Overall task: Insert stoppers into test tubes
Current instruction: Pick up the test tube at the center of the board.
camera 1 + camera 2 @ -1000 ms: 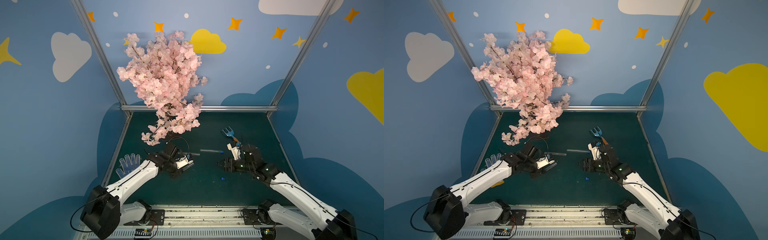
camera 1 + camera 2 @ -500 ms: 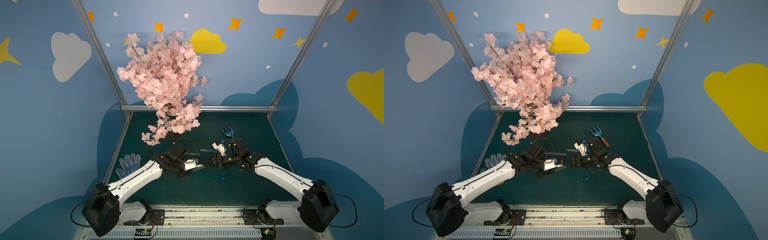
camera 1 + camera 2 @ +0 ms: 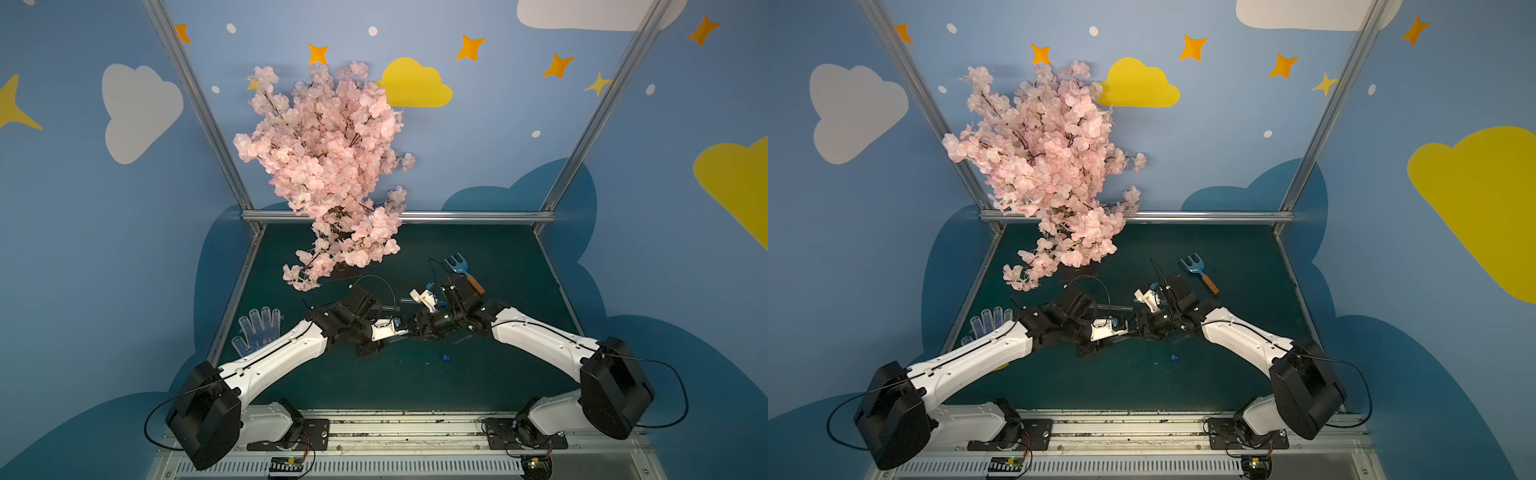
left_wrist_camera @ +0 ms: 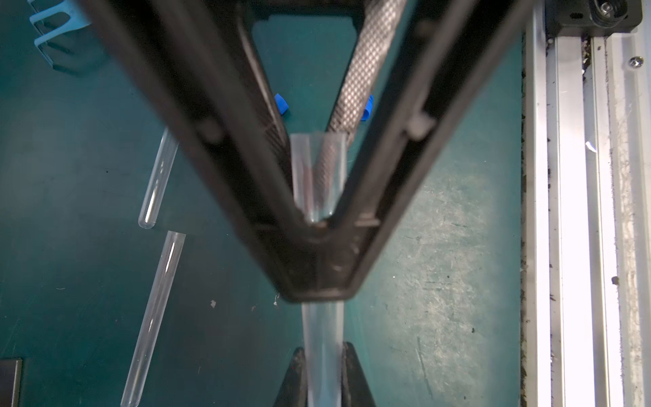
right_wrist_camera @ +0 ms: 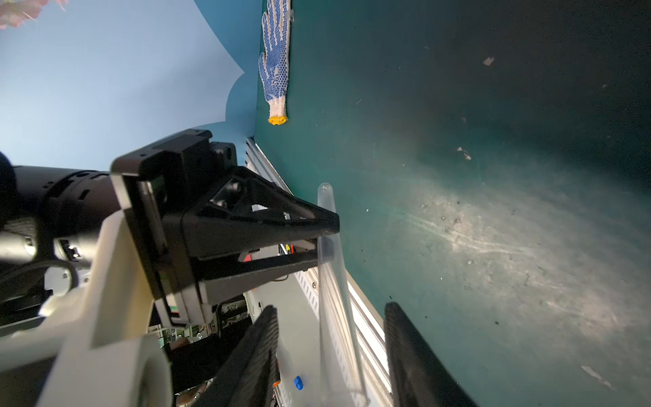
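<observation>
In the left gripper point(image 4: 323, 378), a slim clear tube point(image 4: 322, 324)

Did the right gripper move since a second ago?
Yes. Against the loose stopper, the right gripper slid left, toward the left gripper holding a tube.

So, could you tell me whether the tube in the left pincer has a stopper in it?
No, the left wrist view shows the tube with its mouth open and empty; two blue stoppers show beyond it.
</observation>
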`<state>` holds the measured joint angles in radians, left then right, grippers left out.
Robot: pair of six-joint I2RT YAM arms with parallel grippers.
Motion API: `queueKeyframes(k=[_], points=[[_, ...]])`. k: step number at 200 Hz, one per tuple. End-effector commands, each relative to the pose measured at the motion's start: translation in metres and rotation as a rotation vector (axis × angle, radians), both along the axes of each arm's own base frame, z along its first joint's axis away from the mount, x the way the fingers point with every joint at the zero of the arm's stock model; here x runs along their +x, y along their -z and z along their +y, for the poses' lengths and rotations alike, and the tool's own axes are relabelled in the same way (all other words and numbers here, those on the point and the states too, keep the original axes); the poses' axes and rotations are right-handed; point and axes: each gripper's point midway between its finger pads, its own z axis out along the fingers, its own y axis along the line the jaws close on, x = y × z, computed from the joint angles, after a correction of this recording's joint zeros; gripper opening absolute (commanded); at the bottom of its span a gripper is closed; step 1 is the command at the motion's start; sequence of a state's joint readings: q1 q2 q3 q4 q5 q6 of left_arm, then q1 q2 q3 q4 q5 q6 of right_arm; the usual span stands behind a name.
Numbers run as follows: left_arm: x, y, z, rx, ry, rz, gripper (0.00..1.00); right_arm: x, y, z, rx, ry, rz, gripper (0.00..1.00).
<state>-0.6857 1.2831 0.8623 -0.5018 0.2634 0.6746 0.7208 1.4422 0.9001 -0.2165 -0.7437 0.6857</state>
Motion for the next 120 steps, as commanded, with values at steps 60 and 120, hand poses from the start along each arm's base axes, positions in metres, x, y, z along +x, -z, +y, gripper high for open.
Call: queueKeyframes(k=[60, 120], points=[[-0.0006, -0.008, -0.0083, -0.03, 0.033, -0.008, 0.02, 0.0008, -0.0067, 0.0145, 0.033, -0.034, 0.002, 0.39], [0.0008, -0.0078, -0.0087, -0.028, 0.03, -0.014, 0.02, 0.0003, -0.0069, 0.0166, 0.039, -0.04, 0.012, 0.24]])
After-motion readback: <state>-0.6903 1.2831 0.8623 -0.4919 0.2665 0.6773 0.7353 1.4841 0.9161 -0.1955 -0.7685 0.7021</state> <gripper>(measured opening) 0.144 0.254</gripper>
